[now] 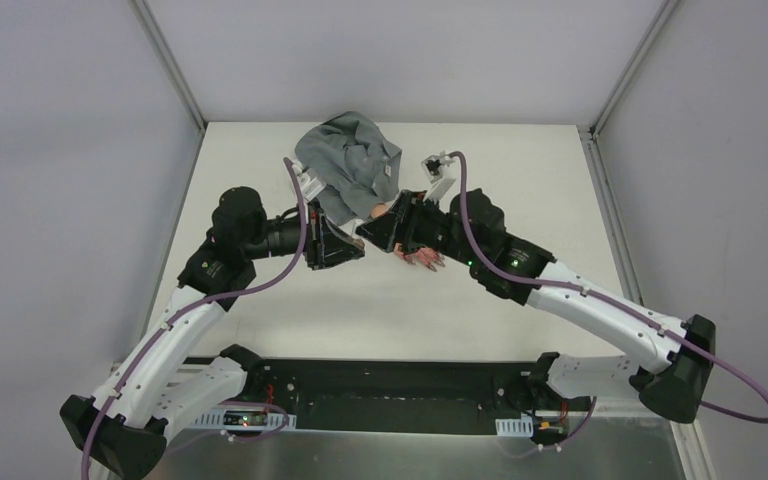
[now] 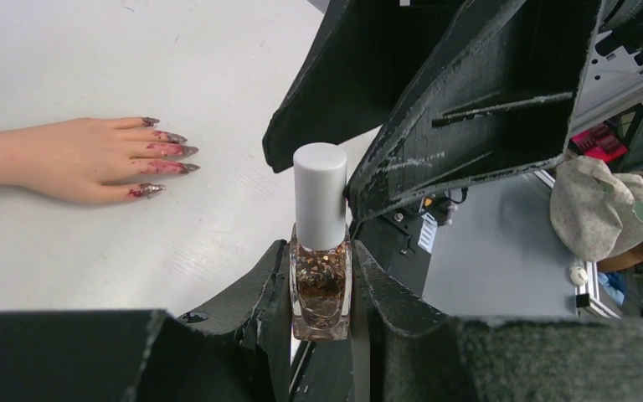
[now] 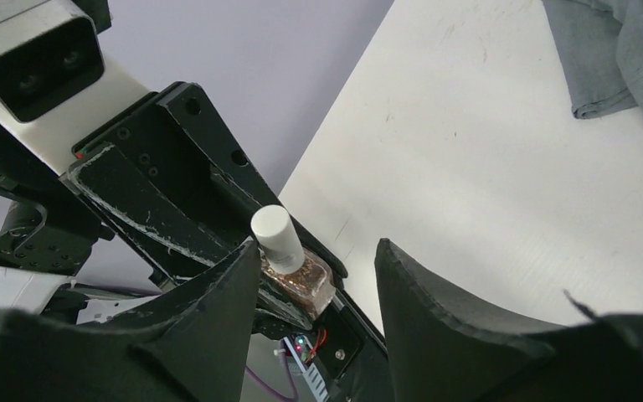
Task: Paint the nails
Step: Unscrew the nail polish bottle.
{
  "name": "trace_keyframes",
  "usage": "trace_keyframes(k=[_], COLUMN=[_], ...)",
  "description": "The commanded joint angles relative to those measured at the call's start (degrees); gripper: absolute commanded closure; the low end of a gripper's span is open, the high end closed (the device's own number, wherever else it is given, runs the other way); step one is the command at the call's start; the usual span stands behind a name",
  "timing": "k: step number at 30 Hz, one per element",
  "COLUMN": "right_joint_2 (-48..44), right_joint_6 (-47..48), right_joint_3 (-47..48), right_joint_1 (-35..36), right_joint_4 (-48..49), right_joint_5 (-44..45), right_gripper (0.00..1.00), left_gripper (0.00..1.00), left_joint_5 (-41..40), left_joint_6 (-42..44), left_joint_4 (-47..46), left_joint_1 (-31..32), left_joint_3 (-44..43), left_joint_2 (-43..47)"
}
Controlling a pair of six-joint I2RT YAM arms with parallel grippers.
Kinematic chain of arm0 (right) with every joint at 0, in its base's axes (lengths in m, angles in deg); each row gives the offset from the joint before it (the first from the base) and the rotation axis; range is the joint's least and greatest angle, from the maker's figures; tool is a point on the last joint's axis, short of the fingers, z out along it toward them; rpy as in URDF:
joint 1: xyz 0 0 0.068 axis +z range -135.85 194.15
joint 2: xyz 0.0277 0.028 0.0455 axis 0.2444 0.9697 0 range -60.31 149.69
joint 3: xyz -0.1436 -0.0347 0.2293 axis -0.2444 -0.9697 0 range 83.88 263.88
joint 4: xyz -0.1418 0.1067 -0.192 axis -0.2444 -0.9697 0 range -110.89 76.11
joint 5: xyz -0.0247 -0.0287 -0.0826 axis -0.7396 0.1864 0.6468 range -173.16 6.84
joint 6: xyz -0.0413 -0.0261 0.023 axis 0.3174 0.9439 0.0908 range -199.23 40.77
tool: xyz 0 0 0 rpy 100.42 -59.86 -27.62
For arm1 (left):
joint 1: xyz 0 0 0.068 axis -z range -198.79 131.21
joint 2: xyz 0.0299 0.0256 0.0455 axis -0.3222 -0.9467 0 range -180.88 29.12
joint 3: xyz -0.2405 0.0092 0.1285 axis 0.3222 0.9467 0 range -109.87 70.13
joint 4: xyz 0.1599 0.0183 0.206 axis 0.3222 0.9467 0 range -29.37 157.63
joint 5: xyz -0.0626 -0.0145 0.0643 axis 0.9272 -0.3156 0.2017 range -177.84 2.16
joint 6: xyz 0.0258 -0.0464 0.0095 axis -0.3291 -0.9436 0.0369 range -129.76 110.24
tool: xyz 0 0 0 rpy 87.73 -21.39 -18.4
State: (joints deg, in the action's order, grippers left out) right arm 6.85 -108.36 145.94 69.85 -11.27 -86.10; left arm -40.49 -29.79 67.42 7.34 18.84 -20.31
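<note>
The peach fake hand [image 2: 67, 159] lies flat on the white table [image 2: 176, 59], and its pointed dark red nails [image 2: 172, 155] point right. From above, the nails [image 1: 428, 261] show just under my right wrist. My left gripper [image 2: 321, 272] is shut on the glass body of a glitter polish bottle [image 2: 321, 289], held upright with its white cap [image 2: 319, 193] on. My right gripper [image 3: 318, 251] is open, its fingers [image 3: 218, 318] on either side of the cap [image 3: 276, 237]. One finger sits right against the cap. The two grippers meet at mid-table [image 1: 360, 240].
The fake hand's crumpled grey sleeve [image 1: 352, 162] lies at the back of the table, behind both grippers. White walls and metal posts [image 1: 172, 70] close in the table. The table's right edge [image 2: 544, 180] drops off past the bottle in the left wrist view.
</note>
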Motion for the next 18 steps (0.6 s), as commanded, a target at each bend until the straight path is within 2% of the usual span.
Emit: trace_keyframes(k=[1, 9, 14, 18], right_joint_2=[1.77, 4.91, 6.0, 6.28], right_joint_6=[-0.47, -0.32, -0.23, 0.39], right_joint_3=[5.12, 6.94, 7.86, 8.27], right_joint_1=[2.11, 3.42, 3.59, 3.62], right_joint_4=[1.42, 2.13, 1.46, 0.53], right_joint_5=[4.56, 5.51, 5.66, 5.69], right_gripper=[0.45, 0.57, 0.68, 0.89], left_gripper=[1.0, 1.0, 1.0, 1.0], left_joint_5=[-1.03, -0.55, -0.39, 0.54], left_joint_6=[-0.06, -0.02, 0.08, -0.05], left_joint_4=[-0.4, -0.37, -0.3, -0.37], left_joint_1=[-0.55, -0.55, -0.55, -0.55], left_joint_3=[-0.3, -0.35, -0.39, -0.57], left_joint_2=[0.56, 0.57, 0.91, 0.91])
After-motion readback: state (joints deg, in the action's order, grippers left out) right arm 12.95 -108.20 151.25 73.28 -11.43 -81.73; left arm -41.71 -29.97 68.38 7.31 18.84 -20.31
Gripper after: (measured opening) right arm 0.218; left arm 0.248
